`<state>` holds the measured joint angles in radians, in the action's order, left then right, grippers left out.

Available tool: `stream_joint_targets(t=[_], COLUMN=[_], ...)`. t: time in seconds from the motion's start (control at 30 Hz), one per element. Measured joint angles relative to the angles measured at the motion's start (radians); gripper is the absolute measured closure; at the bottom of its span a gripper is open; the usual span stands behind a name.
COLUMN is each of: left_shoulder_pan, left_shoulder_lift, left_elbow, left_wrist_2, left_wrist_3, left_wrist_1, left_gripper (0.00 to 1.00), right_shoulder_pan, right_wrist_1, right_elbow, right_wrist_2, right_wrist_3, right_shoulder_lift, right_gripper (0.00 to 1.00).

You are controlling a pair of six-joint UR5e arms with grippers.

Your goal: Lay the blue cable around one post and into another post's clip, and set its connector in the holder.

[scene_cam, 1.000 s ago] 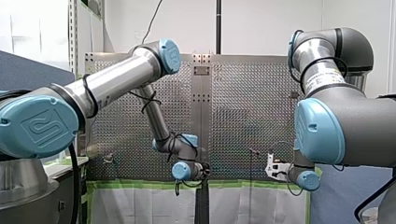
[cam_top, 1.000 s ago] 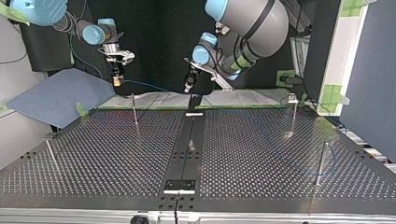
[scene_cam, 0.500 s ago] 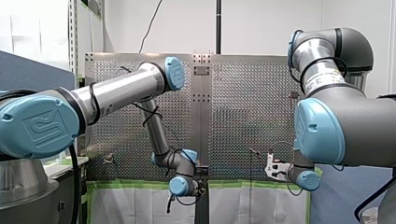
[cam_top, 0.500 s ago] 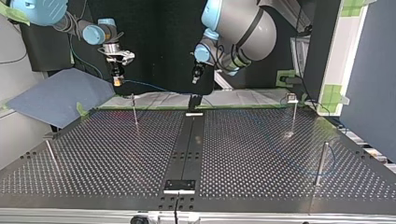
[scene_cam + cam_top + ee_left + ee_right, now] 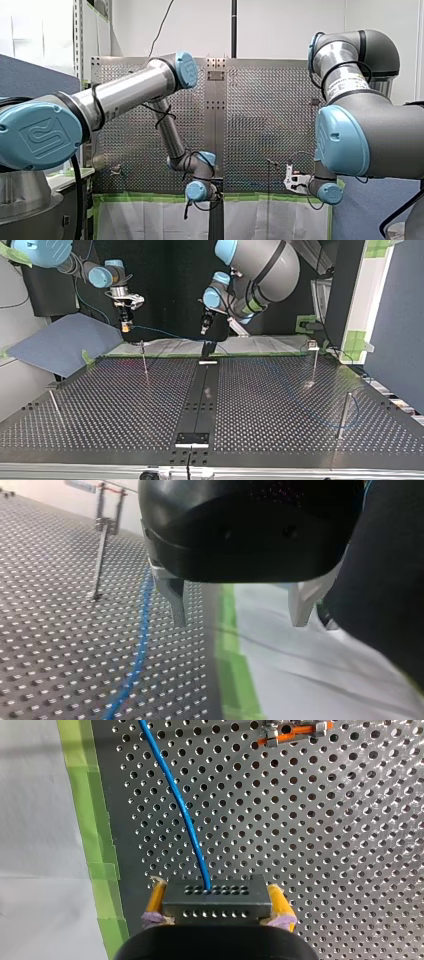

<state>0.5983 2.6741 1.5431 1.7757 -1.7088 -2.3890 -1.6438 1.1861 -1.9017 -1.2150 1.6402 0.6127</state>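
Observation:
In the right wrist view my right gripper (image 5: 218, 920), with yellow pads, is shut on a black connector block (image 5: 217, 899). The blue cable (image 5: 184, 812) leaves the block and runs ahead over the perforated table. The top view shows that gripper (image 5: 126, 326) hanging above the table's far left edge, the cable (image 5: 155, 332) trailing toward the middle. My left gripper (image 5: 240, 615) stands open and empty, its metal fingers (image 5: 177, 602) over the green-taped edge beside a stretch of cable (image 5: 142, 635). In the top view it (image 5: 204, 330) hovers above the black holder (image 5: 207, 348).
Thin posts stand on the table: one near the far left (image 5: 144, 358), one at the left side (image 5: 54, 405), a clip-topped one at the far right (image 5: 314, 361) and one nearer right (image 5: 344, 415) with faint cable around it. A second holder (image 5: 191, 438) sits at the near edge.
My left arm's wrist has swung about near the holder, first shifting across and then back, its gripper staying open. The right arm has not moved.

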Motion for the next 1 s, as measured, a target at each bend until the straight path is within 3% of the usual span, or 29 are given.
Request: stream_joint_targets(t=[0.4, 0.7, 1.0], left_shoulder_pan=[0.002, 0.008, 0.005], left_shoulder_lift=[-0.011, -0.01, -0.009], left_elbow=[-0.006, -0.062, -0.089], left_wrist_2=[0.038, 0.05, 0.111], left_wrist_3=[0.0, -0.001, 0.01], left_wrist_1=[-0.001, 0.001, -0.001], left_gripper=[0.0, 0.0, 0.0], right_shoulder_pan=[-0.004, -0.009, -0.014], right_wrist_1=[0.0, -0.001, -0.002], right_elbow=[0.0, 0.0, 0.0], right_wrist_2=[0.001, 0.0, 0.001], right_wrist_3=[0.001, 0.0, -0.004], right_shoulder_lift=[0.0, 0.0, 0.0], right_gripper=[1.0, 1.0, 1.0])
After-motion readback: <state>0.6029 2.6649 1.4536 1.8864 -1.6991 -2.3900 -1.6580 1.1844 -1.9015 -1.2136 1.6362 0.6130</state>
